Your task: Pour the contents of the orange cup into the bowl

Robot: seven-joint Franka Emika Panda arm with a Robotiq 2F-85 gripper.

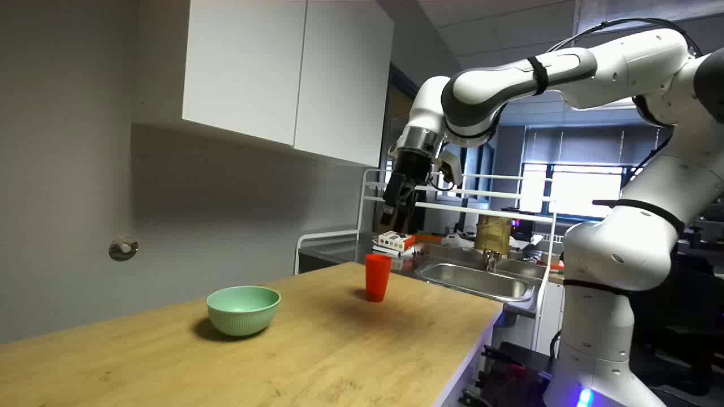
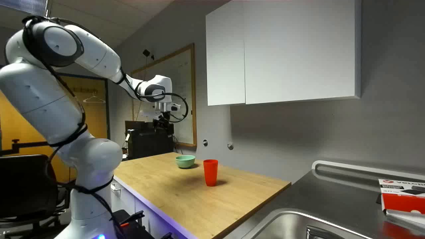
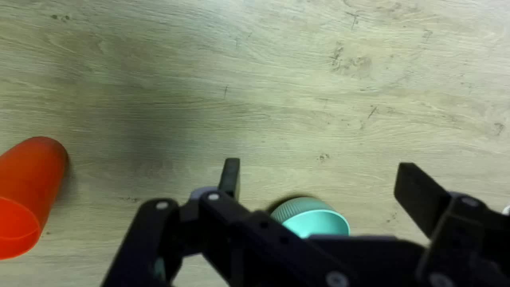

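The orange cup (image 1: 377, 278) stands upright on the wooden table, and it shows in both exterior views (image 2: 211, 173). In the wrist view the cup (image 3: 30, 179) is at the left edge, partly cut off; no contents can be made out inside. The mint-green bowl (image 1: 243, 311) sits on the table apart from the cup, and also shows in an exterior view (image 2: 185, 161). In the wrist view the bowl (image 3: 308, 215) is partly hidden behind my gripper (image 3: 320, 175). The gripper is open with nothing between its fingers. It hangs high above the table (image 1: 396, 219), apart from cup and bowl.
A wooden tabletop (image 1: 350, 350) carries both things. A white wall cabinet (image 1: 243, 68) hangs above the table's wall side. A sink (image 1: 478, 280) and a metal counter with boxes (image 1: 395, 242) adjoin the table's end. A white rack (image 1: 452, 199) stands over the sink.
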